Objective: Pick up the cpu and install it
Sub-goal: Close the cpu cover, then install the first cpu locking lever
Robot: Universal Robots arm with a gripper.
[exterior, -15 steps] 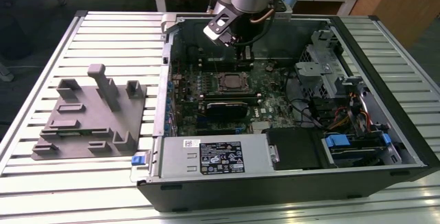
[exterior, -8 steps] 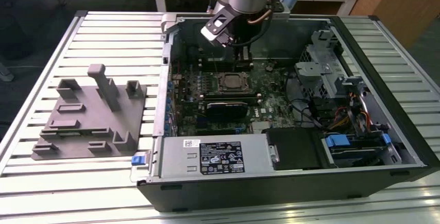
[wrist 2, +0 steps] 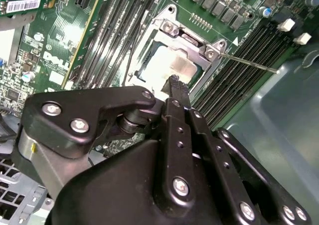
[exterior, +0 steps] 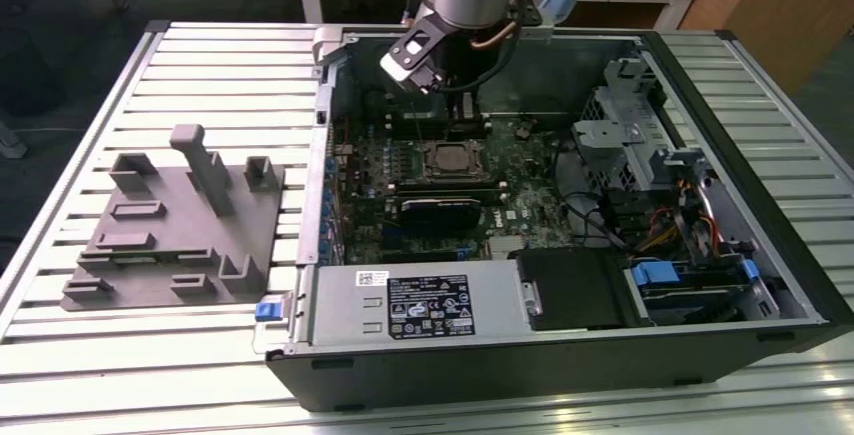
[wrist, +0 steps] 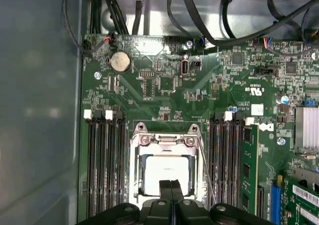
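One slatted table (exterior: 200,55) carries an open computer case (exterior: 561,380) lying on its side. A grey moulded tray (exterior: 147,255) sits beside it on the exterior view's left. Inside the case a green motherboard (wrist: 164,85) lies exposed. The cpu (wrist: 159,171) sits in the metal socket frame (wrist: 133,170) between the memory slots, pale top up. The pincer (wrist: 171,184) hangs over the cpu's near edge, fingers pressed together, gripping nothing.

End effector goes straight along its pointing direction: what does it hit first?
Most likely the cpu, lying inside the metal socket frame: in both wrist views the end effector points at its pale top. The gap between them is unclear.
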